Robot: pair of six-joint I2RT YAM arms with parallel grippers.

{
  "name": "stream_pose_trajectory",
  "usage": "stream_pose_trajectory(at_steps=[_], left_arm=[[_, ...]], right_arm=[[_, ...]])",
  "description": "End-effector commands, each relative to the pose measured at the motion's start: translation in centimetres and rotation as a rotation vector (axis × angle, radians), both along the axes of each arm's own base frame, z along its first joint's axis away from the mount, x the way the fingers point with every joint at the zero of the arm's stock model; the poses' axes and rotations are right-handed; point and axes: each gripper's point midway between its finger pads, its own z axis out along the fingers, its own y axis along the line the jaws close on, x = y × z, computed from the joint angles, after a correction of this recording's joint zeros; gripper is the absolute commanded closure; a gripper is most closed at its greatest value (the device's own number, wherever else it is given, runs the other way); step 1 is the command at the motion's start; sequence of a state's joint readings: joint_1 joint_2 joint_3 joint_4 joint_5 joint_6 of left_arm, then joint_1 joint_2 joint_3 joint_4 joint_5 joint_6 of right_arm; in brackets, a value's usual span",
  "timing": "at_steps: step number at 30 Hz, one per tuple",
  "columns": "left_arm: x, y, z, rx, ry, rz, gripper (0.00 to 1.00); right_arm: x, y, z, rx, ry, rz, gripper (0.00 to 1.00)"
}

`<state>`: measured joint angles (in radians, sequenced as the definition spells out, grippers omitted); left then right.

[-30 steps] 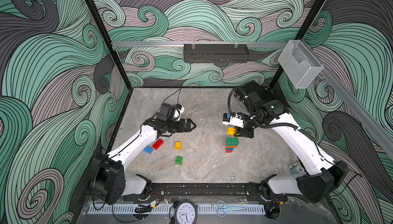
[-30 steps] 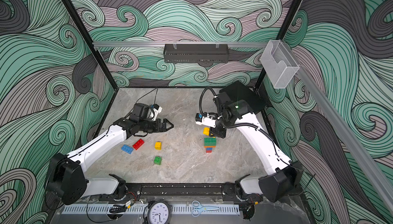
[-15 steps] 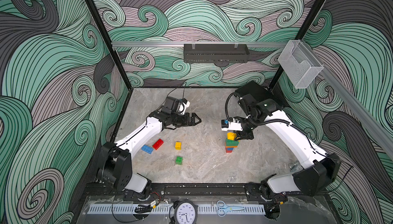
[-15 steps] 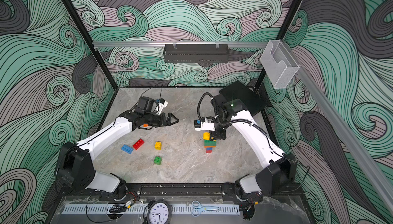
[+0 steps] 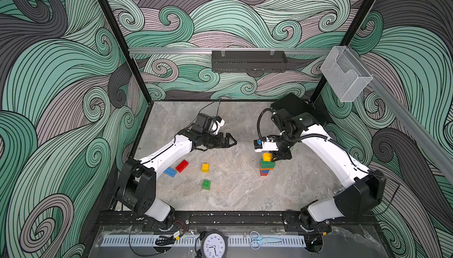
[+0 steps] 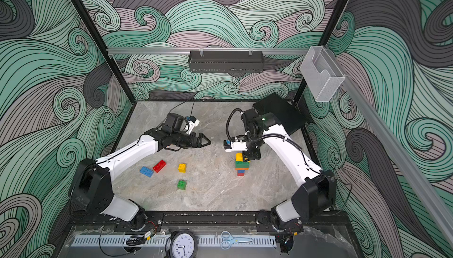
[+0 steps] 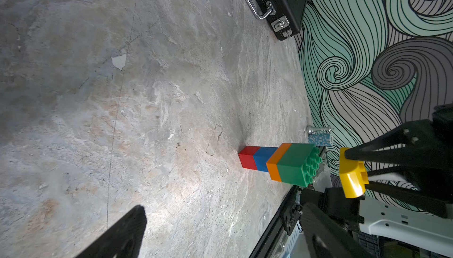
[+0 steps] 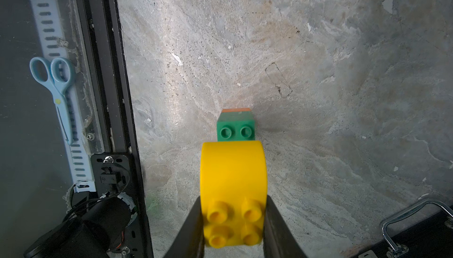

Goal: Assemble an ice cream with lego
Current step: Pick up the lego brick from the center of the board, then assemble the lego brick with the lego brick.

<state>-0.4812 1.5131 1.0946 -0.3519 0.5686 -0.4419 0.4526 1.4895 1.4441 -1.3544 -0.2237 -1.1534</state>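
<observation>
A lego stack of red [image 7: 248, 160], blue [image 7: 263, 158], orange [image 7: 277, 161] and green [image 7: 294, 166] bricks stands right of the table's middle, seen in both top views [image 5: 266, 168] [image 6: 241, 167]. My right gripper [image 5: 269, 158] [image 8: 233, 199] is shut on a yellow round-topped brick [image 8: 232, 176] [image 7: 350, 178], held just above the green brick [image 8: 235, 128] with a small gap. My left gripper [image 5: 229, 139] [image 6: 206, 141] [image 7: 225, 232] is open and empty, hovering left of the stack and pointing at it.
Loose bricks lie front left: blue [image 5: 170, 172], red [image 5: 182, 165], yellow [image 5: 205, 167], green [image 5: 206, 185]. A black case [image 5: 294, 107] sits at the back right. A chess piece [image 7: 318, 129] and a chip stack [image 7: 320, 139] stand by the right wall. Scissors [image 5: 263, 239] lie on the front ledge.
My right gripper has come down a little with the yellow brick, closer to the stack's top. My left gripper, still open, has swung right toward the stack.
</observation>
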Motion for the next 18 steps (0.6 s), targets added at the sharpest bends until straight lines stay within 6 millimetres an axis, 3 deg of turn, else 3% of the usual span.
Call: stream_pose_trajectory(at_steps=[1,18], left_arm=[[-0.3,-0.2,-0.3,0.001,0.001,-0.013,0.01],[-0.5,0.1,-0.6,0.017,0.002,-0.006,0.01]], right_arm=[[-0.6,-0.3,-0.3,-0.027,0.027,0.039,1.00],[-0.1,-0.1,-1.5,-0.106,-0.006,0.097,1.00]])
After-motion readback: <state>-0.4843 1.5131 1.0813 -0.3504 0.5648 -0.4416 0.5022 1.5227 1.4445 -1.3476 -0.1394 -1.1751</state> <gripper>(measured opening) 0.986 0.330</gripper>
